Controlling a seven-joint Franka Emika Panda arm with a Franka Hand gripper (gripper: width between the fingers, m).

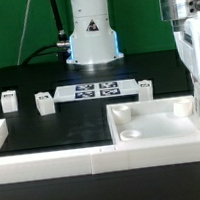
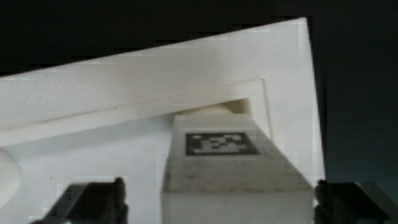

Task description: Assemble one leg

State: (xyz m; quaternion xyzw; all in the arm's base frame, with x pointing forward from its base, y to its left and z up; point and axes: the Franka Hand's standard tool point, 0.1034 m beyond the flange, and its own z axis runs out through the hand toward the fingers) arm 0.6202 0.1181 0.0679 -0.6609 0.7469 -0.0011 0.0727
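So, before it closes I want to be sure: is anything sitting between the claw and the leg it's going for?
Nothing visible. In the wrist view the leg sits in the gap of the open claw, with clear space only to the finger on the left. Only the white tray-like piece lies beneath and behind it.

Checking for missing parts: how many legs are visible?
4 legs: two at the exterior view's left, one right of the marker board, one on the tray at the gripper.
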